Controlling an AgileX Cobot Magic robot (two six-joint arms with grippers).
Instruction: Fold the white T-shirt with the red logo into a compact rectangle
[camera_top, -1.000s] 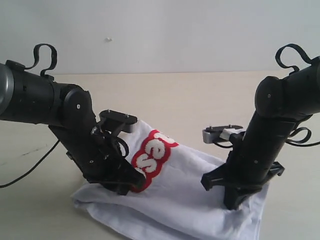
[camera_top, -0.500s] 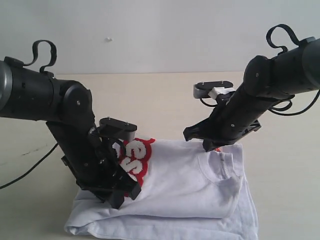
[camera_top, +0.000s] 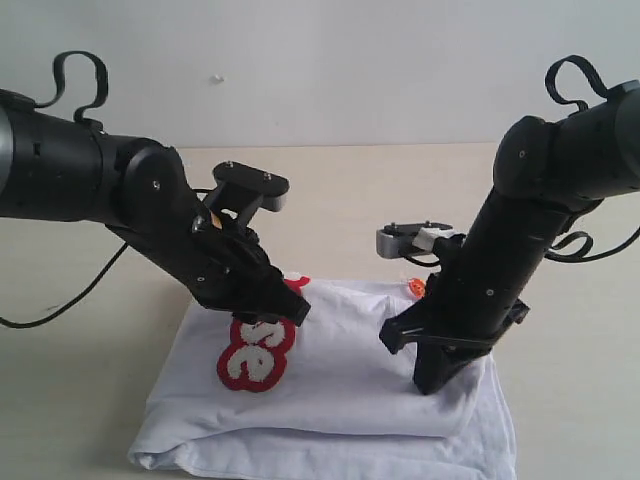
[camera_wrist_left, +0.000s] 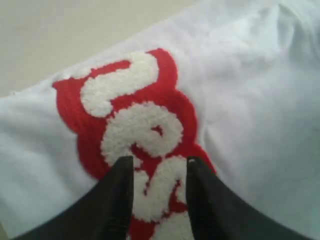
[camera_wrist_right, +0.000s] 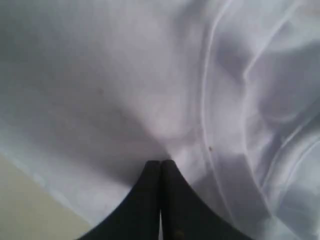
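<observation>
Here, left tool (camera_wrist_left: 159, 161) spread just above red logo (camera_wrist_left: 135, 130), right tool (camera_wrist_right: 160, 164) pressed together on folded white T-shirt (camera_top: 350, 370).

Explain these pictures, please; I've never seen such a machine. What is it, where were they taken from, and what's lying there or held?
These are two robot arms, each ending in a pincer, working over a table. The wide picture comes from a camera off the arms; each close-up comes from a camera on one arm's wrist, looking past that pincer. On the table lies a partly folded white T-shirt with a red logo. The left gripper is open over the logo, holding nothing visible. The right gripper is shut, its tip at the white cloth.
</observation>
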